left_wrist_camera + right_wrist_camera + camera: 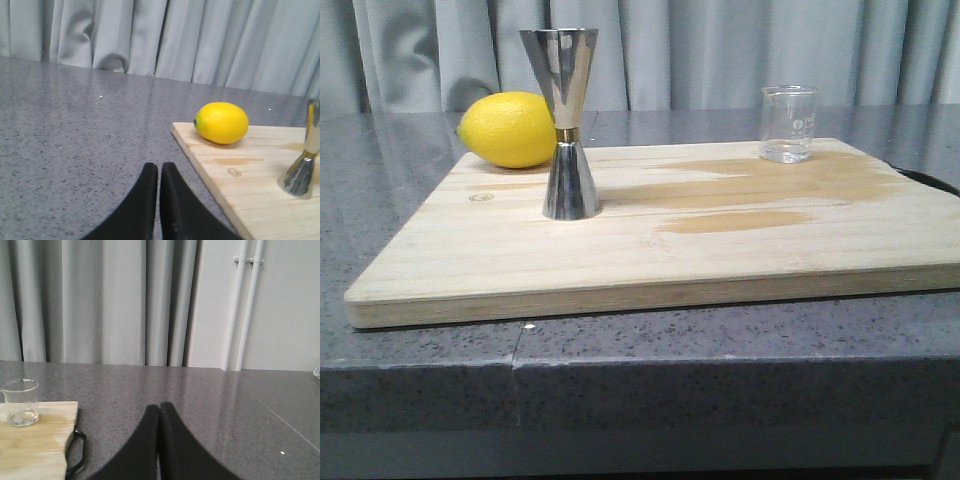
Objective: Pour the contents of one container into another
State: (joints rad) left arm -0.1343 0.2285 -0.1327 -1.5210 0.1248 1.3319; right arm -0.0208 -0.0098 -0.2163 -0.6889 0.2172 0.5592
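- The glass beaker carries faint printed marks, too small to read; it stands at the wooden cutting board's far right corner.
- The steel jigger stands upright beside a lemon.
- Speckled grey countertop, grey curtains behind.
- Left gripper and right gripper: fingers pressed together, holding nothing.

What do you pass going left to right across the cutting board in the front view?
Lemon → steel jigger → clear glass cup, all on the wooden cutting board.

Grey curtains behind speckled grey countertop.
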